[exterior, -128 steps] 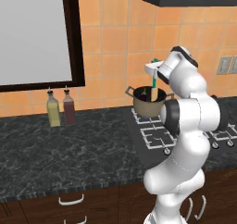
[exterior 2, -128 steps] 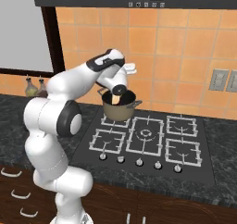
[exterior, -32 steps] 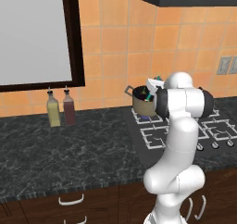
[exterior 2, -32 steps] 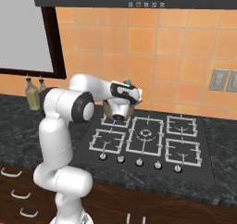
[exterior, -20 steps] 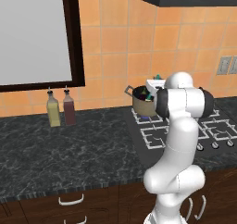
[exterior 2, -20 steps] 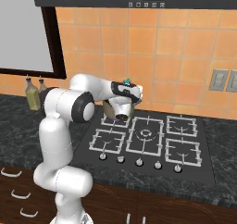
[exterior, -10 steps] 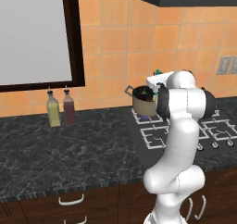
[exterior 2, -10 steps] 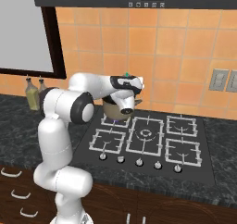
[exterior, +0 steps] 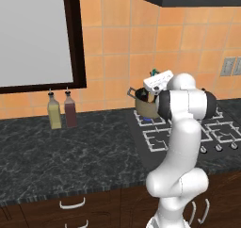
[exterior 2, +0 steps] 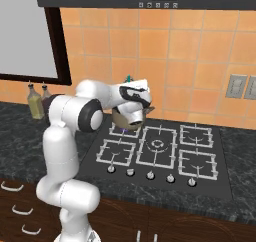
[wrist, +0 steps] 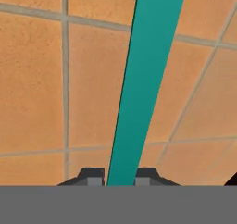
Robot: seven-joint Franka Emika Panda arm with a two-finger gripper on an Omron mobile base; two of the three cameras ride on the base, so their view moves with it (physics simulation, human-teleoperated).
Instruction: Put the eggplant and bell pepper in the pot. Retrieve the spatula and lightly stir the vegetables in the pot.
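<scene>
Tabletop: dark speckled stone, runs left to right under an orange tiled wall. Hob set into it at the right, black with pale grates.

Pot: round, brownish-grey metal, a thin loop handle on its left side. Stands on the far left burner of the hob, close to the wall. In the right base view the pot is mostly covered by the robot's hand; only its lower wall shows.

Spatula: long flat teal handle. In the hand view it runs from between the fingertips up past the top edge, tilted slightly right, with wall tiles behind it. Blade partly visible in the pot, below the hand, in the left base view. In the left base view only a short teal tip sticks up above the hand, over the pot; right base view likewise gives a small teal tip.

Both base views give two bottles on the tabletop at far left by the wall: yellow bottle and dark red bottle, side by side under a dark-framed window.

Pincer: jaws nearly closed, clamped on the spatula handle, one fingertip touching each side. Hand sits over the pot's mouth.
</scene>
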